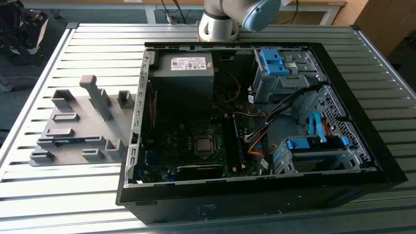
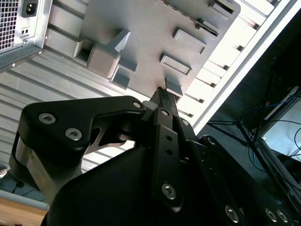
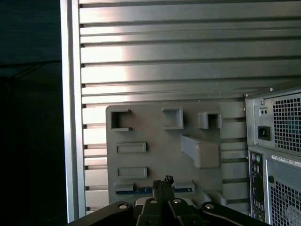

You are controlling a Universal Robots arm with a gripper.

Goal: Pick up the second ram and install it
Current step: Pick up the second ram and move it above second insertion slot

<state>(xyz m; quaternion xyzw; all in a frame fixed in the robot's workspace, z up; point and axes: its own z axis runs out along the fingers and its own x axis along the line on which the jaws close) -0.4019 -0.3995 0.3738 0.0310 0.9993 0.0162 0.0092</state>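
The second ram [image 1: 70, 141] is a thin dark board with blue marks, lying on edge in a slot of the grey fixture plate [image 1: 78, 124] to the exterior view's left of the open computer case [image 1: 260, 122]. In the first wrist view the second ram [image 3: 134, 190] sits in its slot on the fixture plate [image 3: 155, 141], partly hidden behind my fingertips. My gripper [image 3: 163, 181] hangs high above that slot, its fingers together with nothing between them. In the second wrist view my gripper [image 2: 162, 92] points at the fixture plate [image 2: 150, 47].
A tall grey upright block [image 1: 97, 97] and several lower blocks stand on the fixture. The case [image 3: 277, 155] rises beside the fixture, with its power supply [image 1: 185, 63], motherboard [image 1: 201, 144] and blue drive bays [image 1: 312, 144] exposed. The slatted table's edge [image 3: 70, 117] runs beside the fixture.
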